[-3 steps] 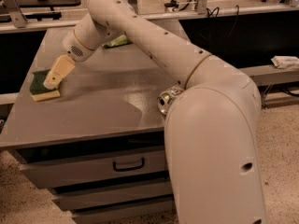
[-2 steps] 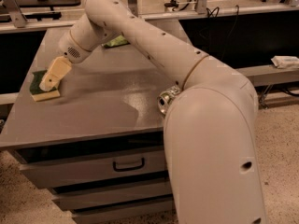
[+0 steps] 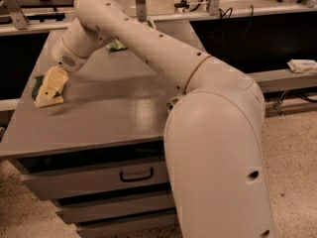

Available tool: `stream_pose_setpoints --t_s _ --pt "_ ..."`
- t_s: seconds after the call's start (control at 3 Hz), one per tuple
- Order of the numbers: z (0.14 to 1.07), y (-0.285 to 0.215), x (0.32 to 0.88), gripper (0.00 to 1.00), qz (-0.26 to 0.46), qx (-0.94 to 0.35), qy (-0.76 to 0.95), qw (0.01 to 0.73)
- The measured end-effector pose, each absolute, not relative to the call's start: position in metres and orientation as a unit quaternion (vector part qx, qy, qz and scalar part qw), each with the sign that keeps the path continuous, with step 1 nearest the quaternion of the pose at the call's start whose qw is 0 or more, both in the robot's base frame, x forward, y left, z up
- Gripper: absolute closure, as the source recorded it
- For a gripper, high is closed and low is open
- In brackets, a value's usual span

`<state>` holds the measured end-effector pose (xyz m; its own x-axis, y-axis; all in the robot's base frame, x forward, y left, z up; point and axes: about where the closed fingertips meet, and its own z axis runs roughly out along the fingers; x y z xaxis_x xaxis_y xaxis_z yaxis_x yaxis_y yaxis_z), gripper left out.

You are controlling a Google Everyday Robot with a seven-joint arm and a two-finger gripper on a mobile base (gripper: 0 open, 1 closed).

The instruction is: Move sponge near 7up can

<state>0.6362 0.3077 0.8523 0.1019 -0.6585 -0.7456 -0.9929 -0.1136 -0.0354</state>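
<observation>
Sponge — dark green top over pale yellow foam — lying flat on the grey table, close to its left edge and nearer the front-left corner than the far-left one. Gripper set directly upon it, covering much of the top face; whether it is open or closed on the block cannot be told. 7up can lies on its side toward the front-right corner, well apart from the sponge and largely hidden behind the arm; only a sliver of silver and green shows. Light-green snack bag lies near the far edge, partly behind the arm.

Step in hand, as judged: acquiring the sponge, with the carry across not yet begun. The next move calls for a secure hold, a small lift off the surface, then a traverse rightward to a spot just beside the can without knocking it.

Room for moving: the broad middle of the tabletop between sponge and can is bare, so the path looks unobstructed. Margins are tighter at both ends — a slip could push the sponge off the left edge, and the can lies close against the robot's own body, so placement seems best made on the can's left side.
</observation>
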Motion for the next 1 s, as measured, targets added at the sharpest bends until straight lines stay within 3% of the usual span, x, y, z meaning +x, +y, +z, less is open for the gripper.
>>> stream_pose_setpoints --t_s 0.33,1.0 --pt "0.845 0.310 0.634 0.16 0.279 -0.692 0.605 0.278" --pt "0.853 0.298 0.638 0.64 0.258 -0.689 0.612 0.290"
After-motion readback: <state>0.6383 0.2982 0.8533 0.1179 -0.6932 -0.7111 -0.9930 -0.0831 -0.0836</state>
